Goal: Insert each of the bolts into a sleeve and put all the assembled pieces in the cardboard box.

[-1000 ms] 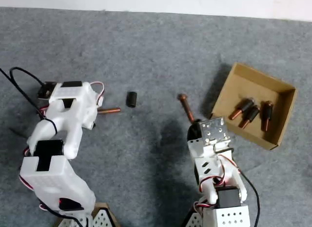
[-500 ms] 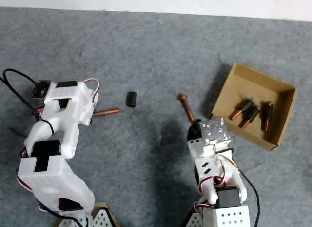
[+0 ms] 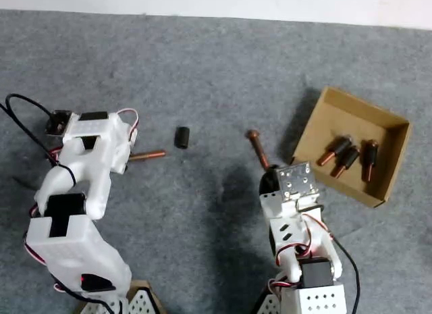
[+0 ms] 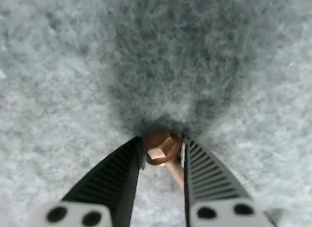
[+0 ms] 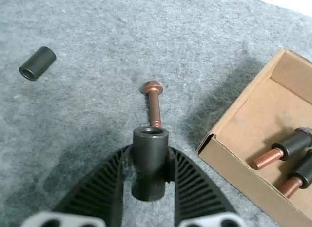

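My left gripper (image 4: pixel 163 141) is shut on the head of a copper bolt (image 4: pixel 161 147), held low over the carpet. From above, that bolt's shank (image 3: pixel 148 154) pokes out from under the left wrist toward a loose black sleeve (image 3: pixel 182 137). In my right gripper (image 5: pixel 150 154) a second black sleeve (image 5: pixel 150 161) is clamped, bore facing outward. Just beyond it a second bolt (image 5: pixel 154 102) lies on the carpet, shank end toward the sleeve. The cardboard box (image 3: pixel 364 106) stands at the right with three assembled pieces (image 3: pixel 347 159) inside.
Grey carpet covers the whole table. The box's near corner (image 5: pixel 243 173) sits close beside the right gripper. The loose sleeve (image 5: pixel 37 63) lies between the two arms. A black cable (image 3: pixel 27 135) loops at the left arm's outer side.
The left arm shifted slightly to the left and its gripper closed on the bolt. The right arm, both sleeves and the second bolt have not moved.
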